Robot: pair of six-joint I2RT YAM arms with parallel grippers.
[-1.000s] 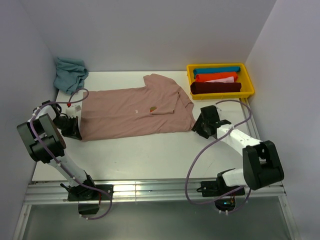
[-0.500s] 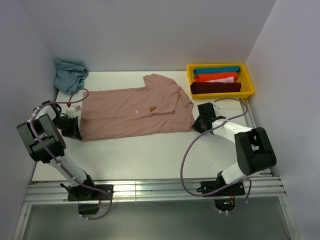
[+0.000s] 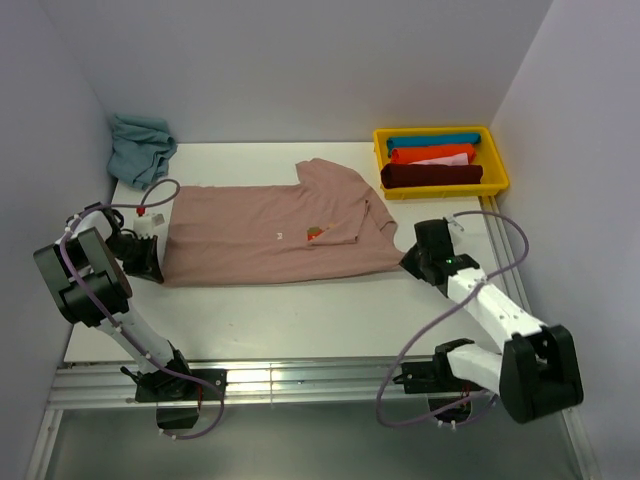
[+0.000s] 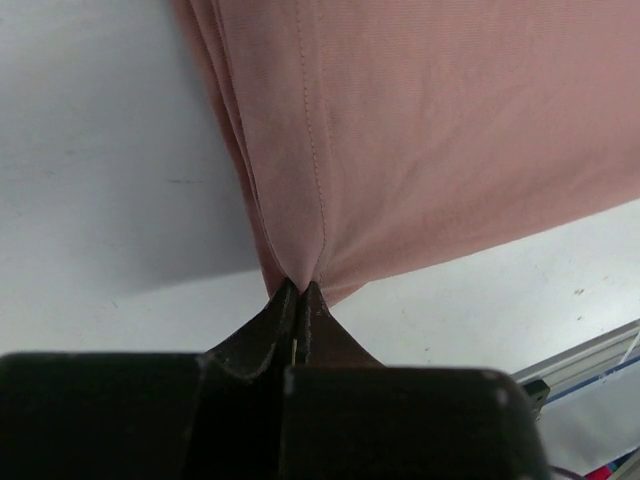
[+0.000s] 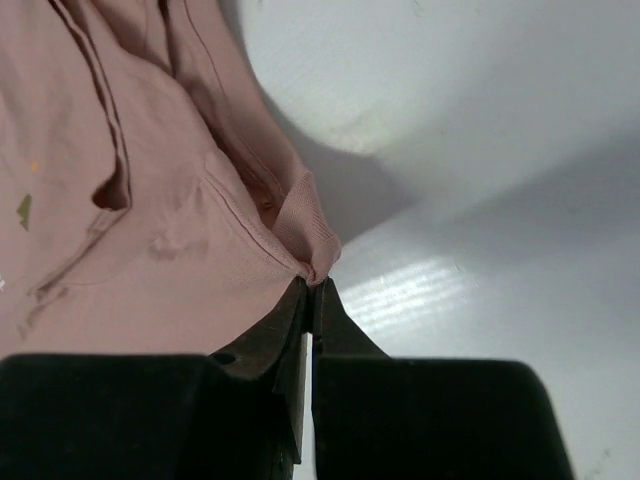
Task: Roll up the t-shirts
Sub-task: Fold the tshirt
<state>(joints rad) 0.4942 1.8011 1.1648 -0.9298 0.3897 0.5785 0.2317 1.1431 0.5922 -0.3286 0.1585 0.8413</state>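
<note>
A dusty pink t-shirt (image 3: pixel 270 230) lies spread across the table, folded lengthwise, its small chest print facing up. My left gripper (image 3: pixel 150 262) is shut on the shirt's left hem; the wrist view shows the pink cloth (image 4: pixel 420 120) pinched at the tips of that gripper (image 4: pixel 301 288). At the shirt's right end, near the collar, my right gripper (image 3: pixel 408 262) is shut on the pink fabric (image 5: pixel 150 200), a small bunched fold caught between the gripper's tips (image 5: pixel 314 282). The shirt is stretched between the two grippers.
A yellow bin (image 3: pixel 497 160) at the back right holds rolled shirts in blue, orange and dark red. A crumpled teal shirt (image 3: pixel 140 147) lies in the back left corner. White walls close the table on three sides.
My right gripper closed on the shirt's collar end and pulled it right and toward me. The shirt straightened and its upper flap shifted right. The left gripper stayed put.
</note>
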